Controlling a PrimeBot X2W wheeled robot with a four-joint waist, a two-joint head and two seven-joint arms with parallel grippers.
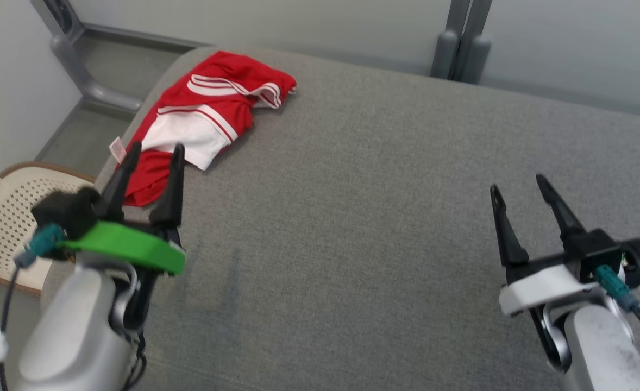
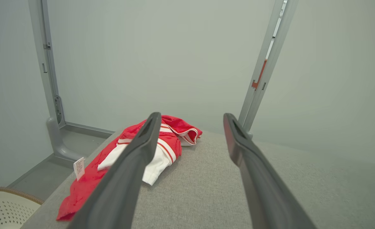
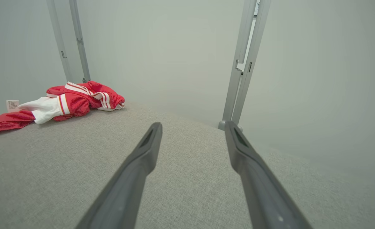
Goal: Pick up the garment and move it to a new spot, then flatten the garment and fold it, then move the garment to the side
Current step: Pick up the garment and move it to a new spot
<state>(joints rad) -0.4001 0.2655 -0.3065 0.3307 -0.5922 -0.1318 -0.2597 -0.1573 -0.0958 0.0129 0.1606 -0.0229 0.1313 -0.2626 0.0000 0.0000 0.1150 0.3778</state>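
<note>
A red garment [image 1: 206,117] with white stripes and a white panel lies crumpled at the far left corner of the grey padded table [image 1: 385,206], one end at the table's left edge. A small white label sticks out from it. My left gripper [image 1: 156,152] is open just short of its near end, nothing between the fingers. In the left wrist view the garment [image 2: 171,140] lies ahead, partly behind the left finger [image 2: 133,165]. My right gripper [image 1: 516,184] stands open over bare table at the right, far from the garment [image 3: 69,101].
A cream perforated basket [image 1: 5,217] sits on the floor left of the table. Grey metal posts [image 1: 461,43] and a pale wall stand behind the table's far edge. A grey post base [image 1: 75,65] is at the far left.
</note>
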